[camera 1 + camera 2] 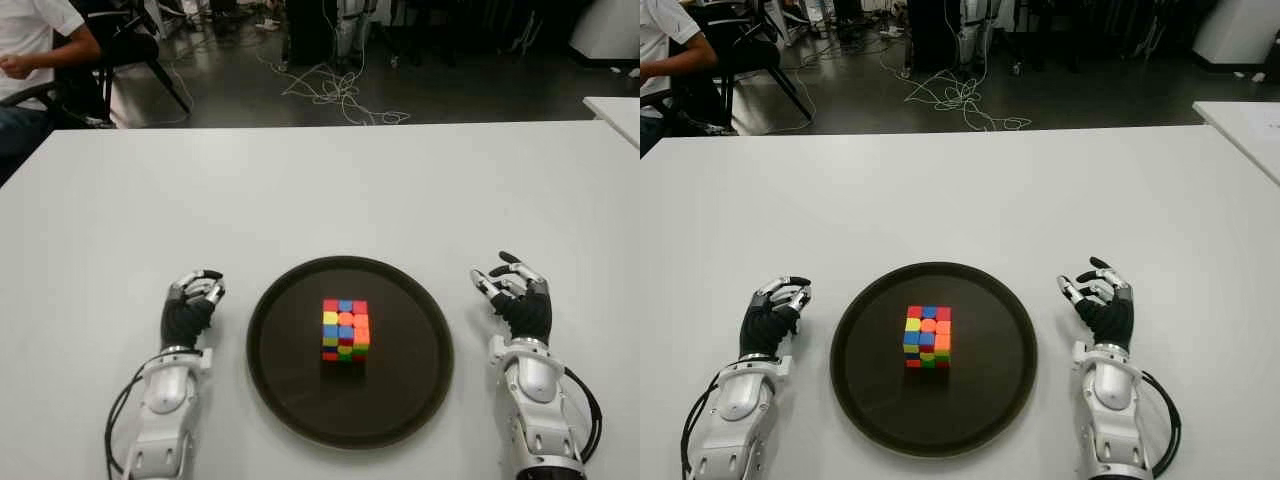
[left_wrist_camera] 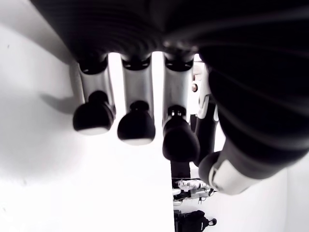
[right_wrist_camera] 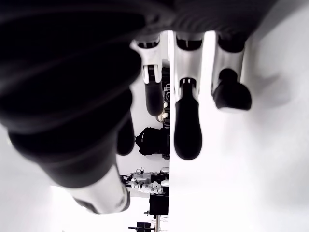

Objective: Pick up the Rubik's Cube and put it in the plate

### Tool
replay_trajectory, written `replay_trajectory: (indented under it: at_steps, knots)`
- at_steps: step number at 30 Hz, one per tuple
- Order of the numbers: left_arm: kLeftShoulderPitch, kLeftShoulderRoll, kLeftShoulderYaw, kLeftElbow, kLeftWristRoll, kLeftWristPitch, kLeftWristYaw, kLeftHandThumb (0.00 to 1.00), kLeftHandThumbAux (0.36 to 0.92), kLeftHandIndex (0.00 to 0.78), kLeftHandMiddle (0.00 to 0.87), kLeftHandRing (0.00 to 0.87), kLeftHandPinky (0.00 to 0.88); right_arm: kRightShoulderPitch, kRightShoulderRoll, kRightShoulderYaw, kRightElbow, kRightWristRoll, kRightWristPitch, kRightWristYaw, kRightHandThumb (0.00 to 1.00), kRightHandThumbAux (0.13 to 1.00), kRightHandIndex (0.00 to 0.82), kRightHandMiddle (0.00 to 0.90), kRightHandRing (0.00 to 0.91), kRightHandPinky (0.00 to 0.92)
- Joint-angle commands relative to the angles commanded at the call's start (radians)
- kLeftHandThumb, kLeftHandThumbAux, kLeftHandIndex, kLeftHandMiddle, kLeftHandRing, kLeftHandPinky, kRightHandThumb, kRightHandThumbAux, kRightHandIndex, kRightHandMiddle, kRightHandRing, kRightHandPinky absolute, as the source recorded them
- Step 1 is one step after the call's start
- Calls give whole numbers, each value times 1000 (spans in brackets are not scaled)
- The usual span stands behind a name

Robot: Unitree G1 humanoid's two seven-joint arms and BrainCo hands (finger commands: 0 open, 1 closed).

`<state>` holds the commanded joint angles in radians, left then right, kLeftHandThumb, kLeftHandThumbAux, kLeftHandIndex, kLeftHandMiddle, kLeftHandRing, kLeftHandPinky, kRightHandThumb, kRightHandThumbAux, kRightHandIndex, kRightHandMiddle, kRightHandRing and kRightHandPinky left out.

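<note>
White tabletop (image 1: 330, 190) is stretching wide around everything, carrying one dark round plate (image 1: 290, 400) and one Rubik's Cube (image 1: 345, 329), which is sitting inside the plate near its middle, clear of the rim on all sides. Two robot hands are showing, one on each side of the plate and neither touching it. The left hand (image 1: 190, 308) is resting just beside the plate's left edge with its fingers (image 2: 136, 125) loosely curled and gripping nothing. The right hand (image 1: 517, 292) is showing just off the plate's right edge, fingers (image 3: 187, 126) relaxed and partly spread, also holding nothing. Bare table is lying open beyond the plate toward the far edge and out to both sides. One seated person (image 1: 35, 50) is showing past the table's far left corner, and loose cables (image 1: 335, 90) are trailing over the floor beyond.
</note>
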<state>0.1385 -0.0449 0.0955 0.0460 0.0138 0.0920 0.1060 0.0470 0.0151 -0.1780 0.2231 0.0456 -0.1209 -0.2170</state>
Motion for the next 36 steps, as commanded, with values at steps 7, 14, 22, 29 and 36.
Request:
replay_trajectory:
  at_steps: [7,14,22,29,36]
  knots:
    - [-3,2,3,6,-3,0,-2,711,704,444,823,829,821,2,2,6,-20,-6,9,-3,284,881,779,846,847,843]
    - [-2,5,0,6,2,1,-3,711,704,444,826,831,823,4,0,12,-27,-13,-4,-2,292,876,783,845,846,843]
    - [-4,11,-4,22,7,-16,-3,711,704,444,823,828,820,6,-4,19,-14,-29,-57,-1,333,859,791,858,862,861]
    - [-5,11,-4,32,4,-30,-4,711,704,444,823,828,821,10,-22,30,15,-87,-99,-14,326,864,795,862,867,868]
    - [-8,9,9,37,-11,-22,-4,711,704,444,827,833,830,22,-31,36,92,-144,-167,-35,293,871,794,861,863,861]
